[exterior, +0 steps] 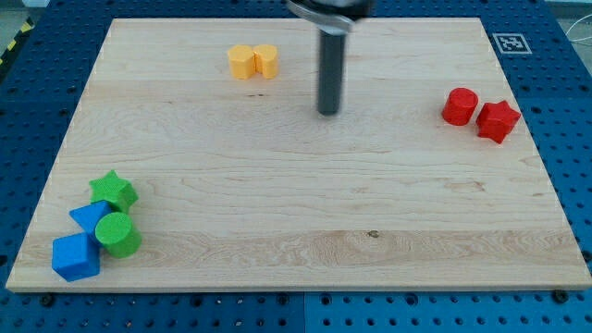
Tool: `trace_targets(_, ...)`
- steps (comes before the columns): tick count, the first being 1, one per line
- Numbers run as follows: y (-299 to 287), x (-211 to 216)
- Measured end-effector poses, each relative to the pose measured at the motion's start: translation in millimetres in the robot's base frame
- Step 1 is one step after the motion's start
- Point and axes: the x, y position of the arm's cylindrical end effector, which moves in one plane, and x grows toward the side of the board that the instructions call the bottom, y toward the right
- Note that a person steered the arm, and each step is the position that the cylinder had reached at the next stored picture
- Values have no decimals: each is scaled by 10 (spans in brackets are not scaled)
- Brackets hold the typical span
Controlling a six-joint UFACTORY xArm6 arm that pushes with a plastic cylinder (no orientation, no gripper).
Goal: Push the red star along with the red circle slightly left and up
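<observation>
Two red blocks touching, red circle (459,106) w/ red star (497,121), my tip (328,112) well left.

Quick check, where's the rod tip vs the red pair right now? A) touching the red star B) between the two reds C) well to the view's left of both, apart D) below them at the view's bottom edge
C: my tip stands on bare board well to the view's left of the red circle and the red star, touching neither.

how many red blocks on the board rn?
2, both near the view's right edge, upper part: red circle and red star just right of it, touching or nearly so. None look hidden.
</observation>
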Motion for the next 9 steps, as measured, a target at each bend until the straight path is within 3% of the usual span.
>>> trace_targets(2, 2139, 758)
trace_targets(3, 2724, 704)
trace_targets(7, 1998, -20)
trace_targets(9, 1258, -55)
